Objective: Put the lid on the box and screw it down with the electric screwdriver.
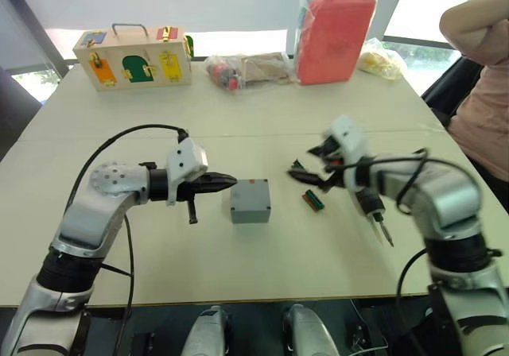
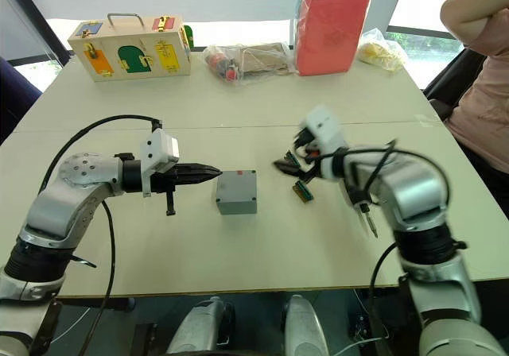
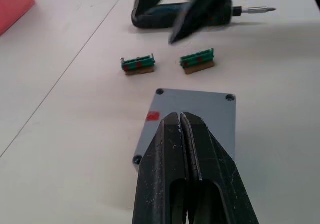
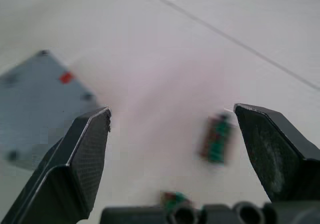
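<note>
Grey lid [image 1: 250, 195] already sits on the box [image 1: 250, 210] mid-counter [image 1: 262, 125], so we judge only screwing remains. Our left hand [image 1: 229, 182], closed and empty, points at it; our right hand [image 1: 306, 176] is open, the electric screwdriver [image 1: 374, 210] just beside it

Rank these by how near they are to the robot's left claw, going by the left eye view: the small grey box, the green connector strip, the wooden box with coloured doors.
1. The grey box, just beyond the shut left gripper, toward the table's middle.
2. The green connector strip, past the box, on the right gripper's side.
3. The wooden box, at the far left corner.
</note>
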Action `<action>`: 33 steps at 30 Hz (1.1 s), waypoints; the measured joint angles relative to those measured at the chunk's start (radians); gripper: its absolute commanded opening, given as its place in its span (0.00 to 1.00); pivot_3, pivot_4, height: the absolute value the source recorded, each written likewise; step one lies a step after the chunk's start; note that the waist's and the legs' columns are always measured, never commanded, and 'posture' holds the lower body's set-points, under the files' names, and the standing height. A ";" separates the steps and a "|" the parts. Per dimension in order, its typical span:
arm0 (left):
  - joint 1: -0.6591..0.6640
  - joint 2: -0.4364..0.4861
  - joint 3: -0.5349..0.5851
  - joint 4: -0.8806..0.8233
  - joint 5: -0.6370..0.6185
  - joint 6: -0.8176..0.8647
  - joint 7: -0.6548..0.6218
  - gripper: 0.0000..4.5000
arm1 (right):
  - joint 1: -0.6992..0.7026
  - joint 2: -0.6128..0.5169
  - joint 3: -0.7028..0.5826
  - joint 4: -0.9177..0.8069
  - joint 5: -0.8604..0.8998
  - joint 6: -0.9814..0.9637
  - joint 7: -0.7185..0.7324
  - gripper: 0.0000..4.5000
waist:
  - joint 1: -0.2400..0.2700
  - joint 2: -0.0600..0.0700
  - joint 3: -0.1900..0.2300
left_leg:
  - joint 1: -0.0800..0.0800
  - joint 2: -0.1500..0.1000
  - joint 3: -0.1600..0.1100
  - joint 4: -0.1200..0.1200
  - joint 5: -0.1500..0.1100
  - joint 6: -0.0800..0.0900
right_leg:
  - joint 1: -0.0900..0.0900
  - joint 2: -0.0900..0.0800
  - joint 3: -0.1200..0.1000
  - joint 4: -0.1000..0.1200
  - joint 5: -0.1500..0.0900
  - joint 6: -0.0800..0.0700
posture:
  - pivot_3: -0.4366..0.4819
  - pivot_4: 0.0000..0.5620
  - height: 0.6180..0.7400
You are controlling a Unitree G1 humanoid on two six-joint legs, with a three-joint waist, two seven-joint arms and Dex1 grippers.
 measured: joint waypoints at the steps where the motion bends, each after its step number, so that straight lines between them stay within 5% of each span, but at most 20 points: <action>1: -0.006 -0.004 -0.003 0.000 -0.003 0.000 -0.003 0.00 | -0.008 -0.028 -0.004 0.000 0.001 0.030 0.001 0.93 | 0.000 0.000 0.000 | 0.000 0.000 0.000 0.000 0.000 0.000 | 0.000 0.000 0.000 0.000 0.000 0.000 | 0.48 0.27 0.92; 6: -0.044 -0.040 -0.012 0.006 -0.016 -0.019 -0.019 0.00 | -0.052 -0.249 0.041 0.089 0.037 0.242 0.070 0.93 | -0.005 0.000 0.000 | 0.000 0.000 0.001 0.000 0.000 0.000 | 0.000 0.000 0.000 -0.002 0.000 0.000 | 0.48 0.27 0.92; 23: -0.042 -0.100 -0.057 0.020 -0.008 -0.066 0.003 0.00 | -0.209 -0.240 0.404 0.533 -0.032 0.217 0.210 0.93 | -0.002 0.000 0.000 | 0.000 0.000 0.001 0.000 0.000 0.001 | 0.000 0.000 0.001 -0.002 0.000 0.000 | 0.48 0.27 0.92; 26: -0.037 -0.100 -0.057 0.018 -0.008 -0.067 0.011 0.00 | -0.230 -0.219 0.429 0.566 -0.061 0.196 0.221 0.79 | -0.004 0.000 0.000 | 0.000 0.000 0.001 0.000 0.000 0.001 | 0.000 0.001 0.001 -0.002 0.000 0.000 | 0.48 0.27 0.92; 31: -0.030 -0.100 -0.057 0.017 -0.007 -0.067 0.028 0.00 | -0.259 -0.194 0.445 0.621 -0.097 0.169 0.240 0.42 | -0.005 0.000 0.000 | 0.000 0.000 0.001 0.000 0.000 0.001 | 0.000 0.001 0.001 -0.002 0.000 0.000 | 0.48 0.27 0.92; 33: -0.027 -0.099 -0.056 0.015 -0.008 -0.067 0.034 0.00 | -0.268 -0.191 0.451 0.631 -0.102 0.169 0.248 0.41 | -0.005 0.000 0.000 | 0.000 0.000 0.002 0.000 0.000 0.001 | 0.000 0.001 0.001 -0.002 0.000 0.000 | 0.48 0.27 0.92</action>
